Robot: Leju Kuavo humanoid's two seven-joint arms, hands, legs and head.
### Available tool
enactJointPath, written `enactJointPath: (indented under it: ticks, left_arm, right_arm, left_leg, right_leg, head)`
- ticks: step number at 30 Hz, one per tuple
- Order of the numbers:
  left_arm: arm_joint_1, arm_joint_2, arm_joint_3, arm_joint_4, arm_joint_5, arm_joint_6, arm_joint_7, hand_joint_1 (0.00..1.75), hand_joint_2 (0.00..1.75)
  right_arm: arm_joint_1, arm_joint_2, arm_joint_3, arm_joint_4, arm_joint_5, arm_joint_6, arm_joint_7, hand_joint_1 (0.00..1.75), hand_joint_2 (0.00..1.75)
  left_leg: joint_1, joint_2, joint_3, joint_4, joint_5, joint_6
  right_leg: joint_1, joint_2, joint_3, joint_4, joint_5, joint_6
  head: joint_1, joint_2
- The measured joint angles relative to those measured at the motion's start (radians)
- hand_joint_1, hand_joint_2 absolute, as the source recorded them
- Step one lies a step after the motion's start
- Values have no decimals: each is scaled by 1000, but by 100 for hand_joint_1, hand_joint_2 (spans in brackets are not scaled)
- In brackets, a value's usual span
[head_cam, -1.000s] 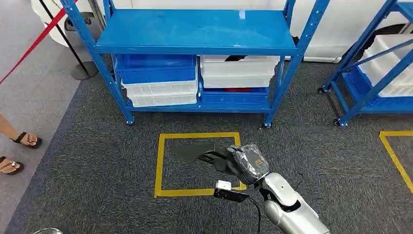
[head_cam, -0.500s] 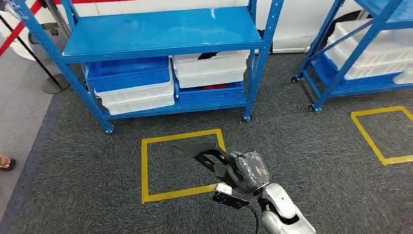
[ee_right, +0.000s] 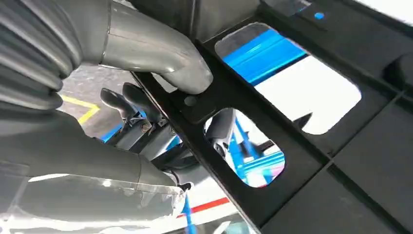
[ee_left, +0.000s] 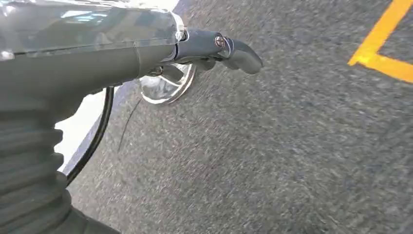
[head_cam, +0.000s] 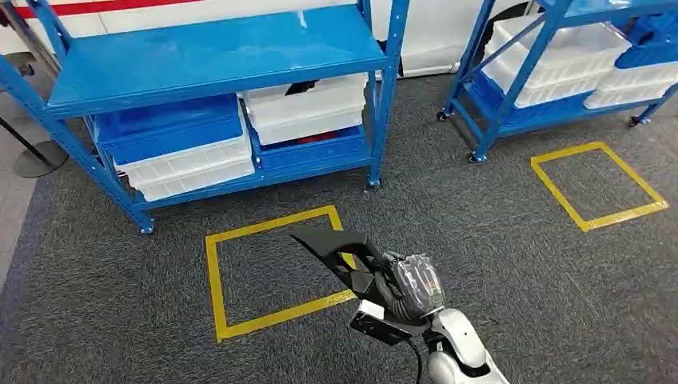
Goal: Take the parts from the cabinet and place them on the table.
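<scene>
Over the yellow floor square (head_cam: pixel 272 272), just off its near right corner – right hand (head_cam: pixel 408 288) clamped on black flat part (head_cam: pixel 336 244), thumb on top of the panel, darker fingers under it, cutouts in the panel clear in the right wrist view. Part up off the floor, pointing away from the hand toward the blue cabinet (head_cam: pixel 216 56), well apart from it. Left hand (ee_left: pixel 214 48) hanging over grey carpet, fingers open, holding nothing as far as visible.

Changes against earlier head pictures: whole scene slid left and tilted – camera turn, not object motion. Cabinet with its white and blue bins (head_cam: pixel 304 108) now further left in frame; second blue rack (head_cam: pixel 560 56) plus second yellow square (head_cam: pixel 600 184) now well inside the frame on the right. Sandalled feet and red barrier strap gone from the left edge. Hand and part in roughly the same spot relative to the body, part raised slightly, grip unchanged.

Meaning for task: pick from cabinet judged done, carry phase under way, turning off toward the right. No table in sight, so placing not yet started. Next likely: more turning or walking with the grip kept firm – thin panel, prone to twisting out.
</scene>
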Motion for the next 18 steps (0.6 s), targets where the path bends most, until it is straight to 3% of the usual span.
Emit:
enactJointPath:
  ticks: [3,4,5,6,8,9,10,12,13,14,15,16,18]
  left_arm:
    - [-2,0,3,0,15,-8,-6,0,175]
    - [-2,0,7,0,19,-10,-8,0,175]
    - [-1,0,11,0,26,-14,-11,0,175]
    - [1,0,18,0,29,-17,-12,0,175]
    - [9,1,27,0,45,-24,-19,0,175]
    - [11,1,33,0,51,-28,-20,0,175]
    - [13,3,40,0,58,-33,-20,0,175]
    - [16,4,50,0,63,-41,-20,0,175]
    - [16,4,53,0,66,-43,-20,0,175]
    - [17,5,56,0,68,-48,-20,0,175]
    - [19,5,62,0,69,-52,-19,0,175]
    - [17,5,66,0,70,-56,-18,0,175]
    - [18,4,68,0,71,-67,-15,0,175]
  right_arm:
    - [10,3,-5,-6,13,4,1,175,175]
    - [12,6,-6,-6,13,6,1,175,175]
    - [10,11,-7,-7,14,8,1,175,175]
    - [8,18,-8,-7,15,10,2,175,175]
    - [8,38,-7,-7,23,14,6,175,175]
    - [11,45,-7,-7,26,17,10,175,175]
    - [14,48,-7,-7,28,19,11,175,175]
    - [16,55,-8,-8,29,23,14,175,175]
    - [16,60,-8,-11,30,24,14,175,175]
    - [16,64,-8,-14,31,25,14,175,175]
    - [12,67,-9,-15,31,26,15,175,175]
    - [13,70,-10,-16,31,25,15,175,175]
    - [21,71,-15,-21,32,25,14,175,175]
  left_leg:
    - [4,23,4,-6,2,-15]
    - [8,13,0,0,-7,-25]
    - [12,-28,-8,27,-33,-30]
    - [12,-55,-33,91,-78,-31]
    - [12,-74,-106,261,-156,-33]
    - [12,-77,-128,312,-167,-33]
    - [12,-77,-127,310,-152,-30]
    - [12,-83,-67,184,-73,-21]
    - [12,-103,-20,88,-26,-13]
    - [12,-157,6,20,-11,-5]
    - [14,-173,14,-3,-15,-2]
    - [10,-163,16,-2,-17,-5]
    - [5,-147,16,-6,-13,4]
  right_leg:
    - [4,30,-9,6,2,-17]
    - [-3,39,-8,0,9,-27]
    - [-3,47,-9,-1,12,-32]
    - [-3,55,-12,-1,14,-38]
    - [2,78,-17,0,17,-43]
    - [3,90,-18,0,18,-44]
    - [5,101,-18,1,18,-44]
    - [6,125,-17,3,19,-43]
    - [7,137,-15,3,20,-42]
    - [3,144,-18,4,21,-40]
    - [8,155,-25,8,24,-33]
    - [0,164,-32,8,29,-25]
    - [-6,186,-35,-2,38,-9]
  head:
    - [0,0]
    - [0,0]
    - [0,0]
    - [0,0]
    - [0,0]
    - [0,0]
    - [0,0]
    - [0,0]
    - [0,0]
    - [0,0]
    - [0,0]
    - [0,0]
    - [0,0]
